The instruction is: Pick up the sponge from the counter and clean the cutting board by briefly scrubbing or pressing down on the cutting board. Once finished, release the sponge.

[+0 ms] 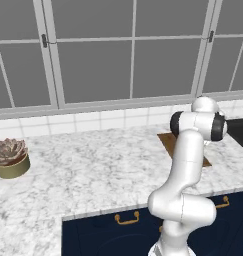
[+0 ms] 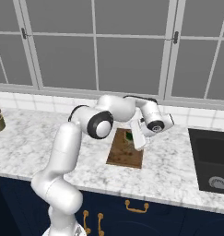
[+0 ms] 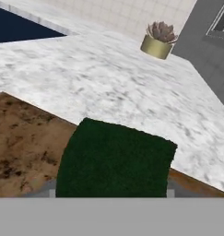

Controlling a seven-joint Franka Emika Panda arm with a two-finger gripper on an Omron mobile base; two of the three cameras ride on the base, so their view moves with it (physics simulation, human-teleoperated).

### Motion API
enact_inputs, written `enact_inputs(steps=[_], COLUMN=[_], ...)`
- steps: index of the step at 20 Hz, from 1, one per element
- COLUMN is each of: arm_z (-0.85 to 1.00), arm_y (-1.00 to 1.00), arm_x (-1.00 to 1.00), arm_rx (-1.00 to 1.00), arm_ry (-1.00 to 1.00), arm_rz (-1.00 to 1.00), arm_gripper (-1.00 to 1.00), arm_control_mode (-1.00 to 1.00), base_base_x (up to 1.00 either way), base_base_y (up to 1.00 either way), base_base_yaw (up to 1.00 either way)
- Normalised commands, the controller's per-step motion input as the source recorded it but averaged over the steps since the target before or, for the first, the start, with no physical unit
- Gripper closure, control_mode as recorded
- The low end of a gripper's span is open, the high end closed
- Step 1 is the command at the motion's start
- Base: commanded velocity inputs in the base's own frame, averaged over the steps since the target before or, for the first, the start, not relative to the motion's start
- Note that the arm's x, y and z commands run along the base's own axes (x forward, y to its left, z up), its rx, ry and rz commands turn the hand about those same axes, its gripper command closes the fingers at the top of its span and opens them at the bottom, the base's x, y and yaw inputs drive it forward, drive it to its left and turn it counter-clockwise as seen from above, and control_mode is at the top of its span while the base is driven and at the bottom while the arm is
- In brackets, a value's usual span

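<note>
sponge (image 3: 114, 159): dark green block sitting right between the gripper's tips, over the far end of the cutting board, the end nearest the window wall. Whether it actually presses on the wood, can't tell tbh

gripper (image 2: 132, 137): clamped on the sponge, tilted down at the board from its right side

cutting board (image 2: 126, 150): brown wood with grain, lying flat on the counter, short end toward the front edge

counter (image 2: 178, 170): white-grey marble all around the board, navy cabinets with gold handles underneath

sink (image 2: 210, 161): dark basin set into the counter, well to the right of the board

potted succulent (image 1: 10, 158): in a gold-ish pot, way off to the board's left
</note>
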Motion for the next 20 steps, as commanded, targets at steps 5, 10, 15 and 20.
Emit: enact_inputs(steps=[5, 10, 15, 20], arm_z=[-0.90, -0.70, -0.52, -0.45], arm_y=[0.00, 0.80, 1.00, 1.00], arm_x=[-0.37, -0.98, -0.52, -0.76], arm_rx=[0.04, 0.03, -0.01, -0.05], arm_ry=[-0.05, -0.03, 0.11, 0.12], arm_rz=[0.08, 0.10, 0.06, 0.10], arm_gripper=[1.00, 1.00, 1.00, 1.00], arm_control_mode=[-1.00, -1.00, -1.00, -1.00], base_base_x=[0.00, 0.00, 0.00, 0.00], base_base_y=[0.00, 0.00, 0.00, 0.00], base_base_yaw=[0.00, 0.00, 0.00, 0.00])
